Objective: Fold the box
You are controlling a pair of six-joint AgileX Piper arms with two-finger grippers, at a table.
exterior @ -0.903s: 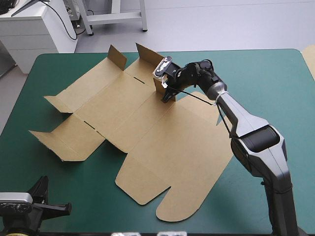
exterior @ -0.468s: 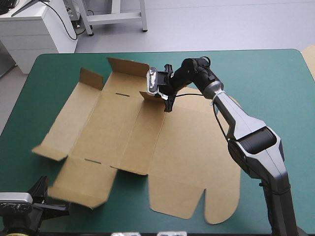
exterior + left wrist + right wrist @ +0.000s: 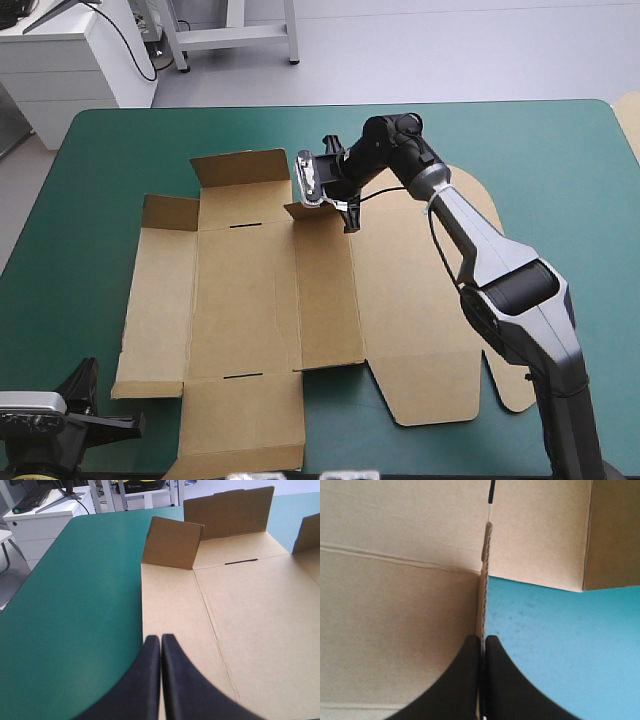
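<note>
R end effector (image 3: 482, 641) tight on box (image 3: 245, 300) flap; L end effector (image 3: 160, 641) closed, half-hidden.

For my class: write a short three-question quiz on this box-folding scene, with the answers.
1. Fill in: the left gripper has its fingers ___ (open or shut).
2. Which gripper grips the box? A) left B) right C) both
3. True or false: every flap of the box lies flat.
Key: 1 shut; 2 B, the right gripper pinches a flap edge; 3 false, the far flaps stand raised.
</note>
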